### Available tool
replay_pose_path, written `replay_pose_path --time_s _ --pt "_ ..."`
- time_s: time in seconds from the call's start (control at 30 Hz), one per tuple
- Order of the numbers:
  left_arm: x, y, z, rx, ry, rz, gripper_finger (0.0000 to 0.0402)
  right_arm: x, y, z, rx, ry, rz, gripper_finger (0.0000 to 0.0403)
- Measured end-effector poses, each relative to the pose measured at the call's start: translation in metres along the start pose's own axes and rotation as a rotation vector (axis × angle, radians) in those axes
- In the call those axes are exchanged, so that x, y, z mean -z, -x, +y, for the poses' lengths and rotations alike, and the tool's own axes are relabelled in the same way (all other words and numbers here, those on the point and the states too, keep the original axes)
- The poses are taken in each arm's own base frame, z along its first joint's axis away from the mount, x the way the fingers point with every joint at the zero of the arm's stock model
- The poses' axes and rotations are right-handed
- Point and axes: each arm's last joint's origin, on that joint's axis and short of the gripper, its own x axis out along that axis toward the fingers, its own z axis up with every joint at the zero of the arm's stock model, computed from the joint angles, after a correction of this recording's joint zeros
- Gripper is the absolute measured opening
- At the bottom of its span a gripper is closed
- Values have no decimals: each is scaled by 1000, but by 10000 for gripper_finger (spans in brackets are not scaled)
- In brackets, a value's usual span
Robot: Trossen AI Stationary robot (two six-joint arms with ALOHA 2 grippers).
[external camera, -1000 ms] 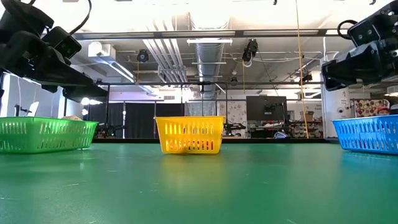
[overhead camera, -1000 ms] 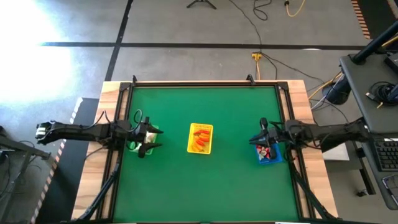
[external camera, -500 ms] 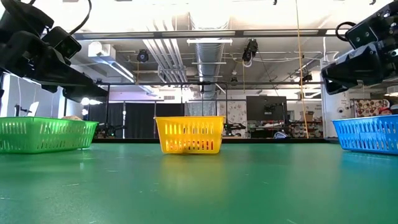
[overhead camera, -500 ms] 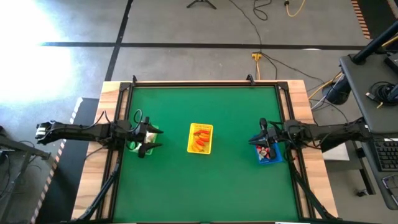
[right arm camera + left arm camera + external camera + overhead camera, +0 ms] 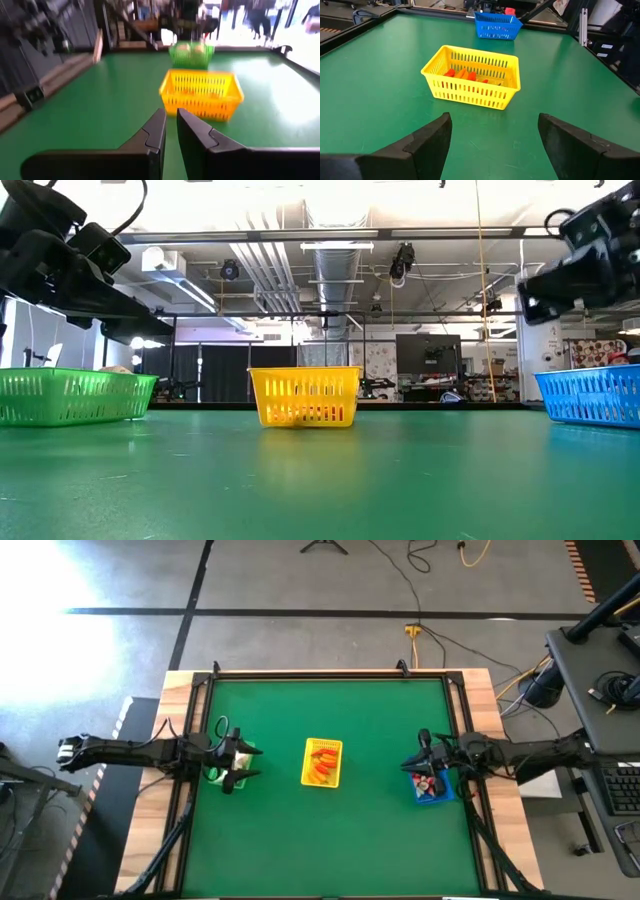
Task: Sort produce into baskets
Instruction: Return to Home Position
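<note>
**Three Baskets Lined Across the Table, Grippers Raised Over the Outer Two**

A row of three baskets was seen across the middle of the green table (image 5: 330,840). The green basket (image 5: 70,397) was placed at the left, the yellow basket (image 5: 470,92) in the centre, and the blue basket (image 5: 590,397) at the right, each well apart from the next.

Orange pieces (image 5: 461,74) were seen lying inside the yellow basket. Red-and-white pieces (image 5: 428,783) were seen in the blue one. Pale pieces (image 5: 190,48) were made out in the green one, though too blurred for detail.

The left gripper (image 5: 494,117) was held above the green basket, clear of its rim. Its fingers were spread wide and nothing was held between them.

The right gripper (image 5: 170,117) was held above the blue basket. Its fingers were drawn almost together, with only a thin slit left between them, and nothing was gripped.

No loose produce was made out on the bare cloth.
</note>
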Motion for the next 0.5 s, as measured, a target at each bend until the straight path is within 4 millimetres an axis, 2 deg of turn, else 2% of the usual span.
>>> replay_pose_path --time_s 0.2,0.5 --pt "0 0 0 0 0 2 278 -12 7 2 -7 17 -107 38" --pt "0 0 0 0 0 2 278 -13 8 2 -7 18 -115 38"
